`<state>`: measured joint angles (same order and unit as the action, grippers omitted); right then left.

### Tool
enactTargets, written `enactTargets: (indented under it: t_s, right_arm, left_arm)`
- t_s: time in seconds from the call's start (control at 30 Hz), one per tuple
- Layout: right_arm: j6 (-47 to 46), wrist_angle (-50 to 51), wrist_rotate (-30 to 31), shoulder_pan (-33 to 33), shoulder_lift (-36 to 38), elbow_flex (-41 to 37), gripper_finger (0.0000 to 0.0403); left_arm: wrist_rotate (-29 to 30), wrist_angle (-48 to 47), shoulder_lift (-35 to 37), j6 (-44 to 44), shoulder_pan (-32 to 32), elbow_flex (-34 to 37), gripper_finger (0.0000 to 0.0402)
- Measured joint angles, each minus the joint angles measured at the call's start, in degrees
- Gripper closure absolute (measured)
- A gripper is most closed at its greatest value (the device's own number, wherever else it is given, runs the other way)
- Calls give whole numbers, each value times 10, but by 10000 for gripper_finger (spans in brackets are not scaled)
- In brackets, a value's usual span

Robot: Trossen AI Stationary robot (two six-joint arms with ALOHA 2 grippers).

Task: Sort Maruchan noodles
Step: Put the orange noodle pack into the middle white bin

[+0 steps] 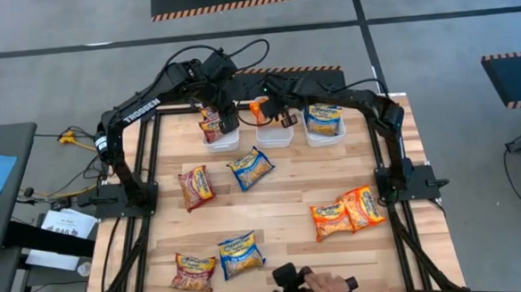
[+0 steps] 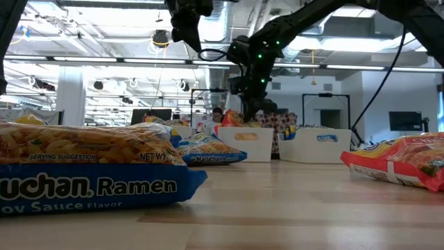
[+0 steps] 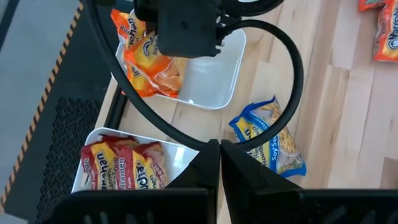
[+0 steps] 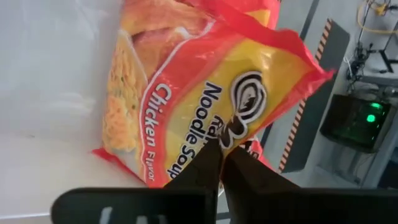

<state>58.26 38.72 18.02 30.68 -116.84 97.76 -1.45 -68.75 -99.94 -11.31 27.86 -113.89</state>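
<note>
The orange packet (image 4: 205, 93) hangs at the tips of my right end effector (image 4: 221, 149), over the middle bin (image 1: 275, 134) at the far edge of the bench (image 1: 291, 218). My two right fingers are almost together, with only a thin slit between them, and they pinch the packet's lower edge; its "Chicken Flavor" print faces my wrist camera. From the left wrist the same packet (image 3: 152, 62) shows drooping into that white bin, against its far wall.

My left end effector (image 3: 219, 155) is fully closed and holds nothing. It hovers above the left bin (image 1: 220, 136), just beside the middle one. Maroon packets (image 3: 124, 168) already lie in that left bin. The right bin (image 1: 324, 125) holds a blue packet (image 1: 323, 116).

Loose packets lie on the bench. A blue one (image 1: 250, 167) is near the bins, and a maroon one (image 1: 196, 186) lies to its left. Two orange packets (image 1: 346, 213) lie side by side, touching, toward the right edge. At the near edge a maroon packet (image 1: 194, 271) and a blue packet (image 1: 240, 254) sit together; that blue one fills the foreground of the low view (image 2: 90, 173).

A person's hand (image 1: 326, 288) shows at the near edge of the bench.
</note>
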Motion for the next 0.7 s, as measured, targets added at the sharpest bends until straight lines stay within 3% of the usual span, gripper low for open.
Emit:
enactTargets:
  t_s: [0.13,0.47,0.7]
  right_arm:
    - [-19,14,13,-3,0,0,349]
    - [-49,26,119,-15,3,0,283]
    - [-84,33,117,-36,41,0,267]
  left_arm:
    - [3,0,0,0,0,0,401]
    - [4,0,0,0,0,0,401]
    - [4,-19,0,0,0,0,401]
